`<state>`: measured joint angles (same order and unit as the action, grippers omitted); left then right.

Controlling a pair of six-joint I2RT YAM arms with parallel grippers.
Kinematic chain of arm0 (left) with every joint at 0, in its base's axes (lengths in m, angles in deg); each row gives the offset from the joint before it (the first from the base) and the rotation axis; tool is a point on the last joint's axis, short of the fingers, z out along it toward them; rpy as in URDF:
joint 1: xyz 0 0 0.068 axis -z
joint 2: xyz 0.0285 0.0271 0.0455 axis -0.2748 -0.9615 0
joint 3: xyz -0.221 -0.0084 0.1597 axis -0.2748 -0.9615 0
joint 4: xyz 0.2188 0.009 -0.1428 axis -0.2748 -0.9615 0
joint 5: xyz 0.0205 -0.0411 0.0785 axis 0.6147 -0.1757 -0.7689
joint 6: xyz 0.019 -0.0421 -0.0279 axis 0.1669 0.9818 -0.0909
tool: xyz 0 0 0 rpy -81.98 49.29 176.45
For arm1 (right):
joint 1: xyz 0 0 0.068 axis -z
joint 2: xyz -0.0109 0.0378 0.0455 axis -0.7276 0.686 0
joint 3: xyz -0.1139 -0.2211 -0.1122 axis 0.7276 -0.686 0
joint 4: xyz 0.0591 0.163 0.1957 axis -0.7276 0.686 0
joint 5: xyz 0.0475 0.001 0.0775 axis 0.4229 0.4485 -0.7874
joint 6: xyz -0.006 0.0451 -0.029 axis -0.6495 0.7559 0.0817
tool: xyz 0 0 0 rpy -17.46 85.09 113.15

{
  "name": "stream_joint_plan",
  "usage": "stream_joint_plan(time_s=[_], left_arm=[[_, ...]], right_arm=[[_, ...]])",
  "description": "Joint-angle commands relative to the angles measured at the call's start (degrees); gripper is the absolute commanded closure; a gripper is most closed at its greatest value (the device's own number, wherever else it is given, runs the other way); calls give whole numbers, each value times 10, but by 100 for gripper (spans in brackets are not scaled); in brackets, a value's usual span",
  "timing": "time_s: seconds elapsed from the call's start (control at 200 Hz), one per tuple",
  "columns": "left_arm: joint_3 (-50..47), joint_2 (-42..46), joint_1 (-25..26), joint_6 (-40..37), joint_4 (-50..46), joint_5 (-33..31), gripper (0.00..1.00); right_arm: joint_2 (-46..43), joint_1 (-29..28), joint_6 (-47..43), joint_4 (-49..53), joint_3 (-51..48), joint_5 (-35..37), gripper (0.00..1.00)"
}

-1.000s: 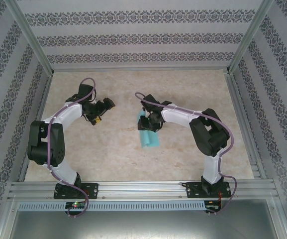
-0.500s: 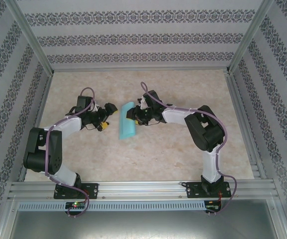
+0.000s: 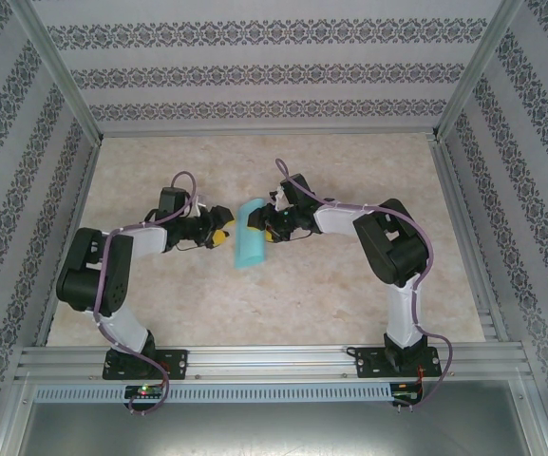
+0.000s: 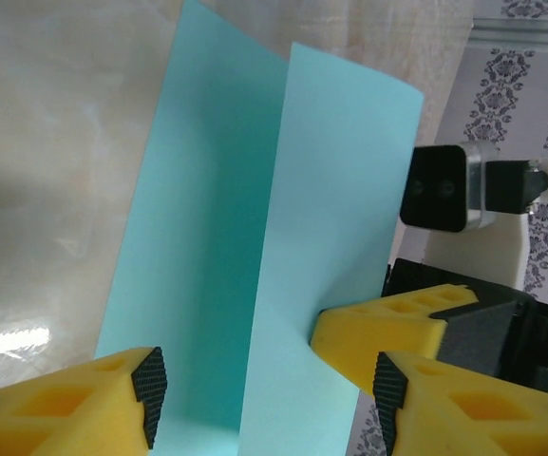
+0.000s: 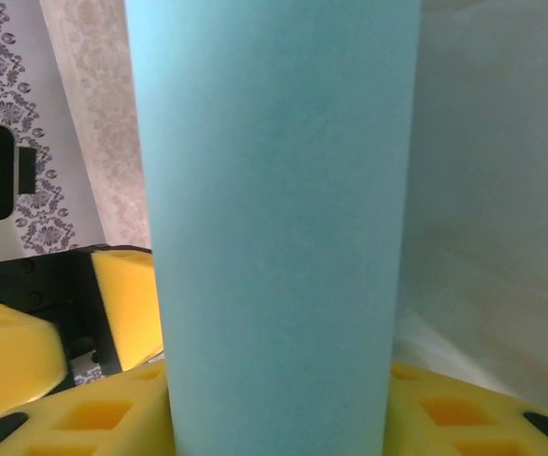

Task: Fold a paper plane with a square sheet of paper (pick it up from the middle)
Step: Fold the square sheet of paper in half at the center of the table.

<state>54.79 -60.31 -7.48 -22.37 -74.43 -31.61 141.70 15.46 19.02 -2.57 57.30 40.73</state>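
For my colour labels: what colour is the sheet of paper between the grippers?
Plain turquoise, without marks. The sheet of paper shows best in the left wrist view.

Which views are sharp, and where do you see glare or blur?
Top external view: even light, the square sheet of paper sharp; left wrist view: white glare on the table at lower left; right wrist view: the paper very close, soft, out of focus.

A beige marbled table (image 3: 349,171) is boxed in by walls (image 3: 255,76) papered in pale stripes with dark floral bands. Aluminium posts (image 3: 60,71) rise at its far corners, and a ribbed metal rail (image 3: 274,361) with a perforated strip (image 3: 274,391) runs along the near edge
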Motion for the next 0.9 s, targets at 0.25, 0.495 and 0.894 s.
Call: stream_joint_plan(time_s=[0.25, 0.495, 0.894], left_arm=[[-19, -34, 11, 32, 127, 68, 48], [-29, -56, 11, 57, 189, 86, 54], [-15, -54, 15, 37, 179, 88, 68]], right_arm=[[-2, 11, 26, -64, -24, -47, 51], [-5, 14, 34, -86, -32, -59, 52], [3, 17, 70, -139, -40, -74, 53]])
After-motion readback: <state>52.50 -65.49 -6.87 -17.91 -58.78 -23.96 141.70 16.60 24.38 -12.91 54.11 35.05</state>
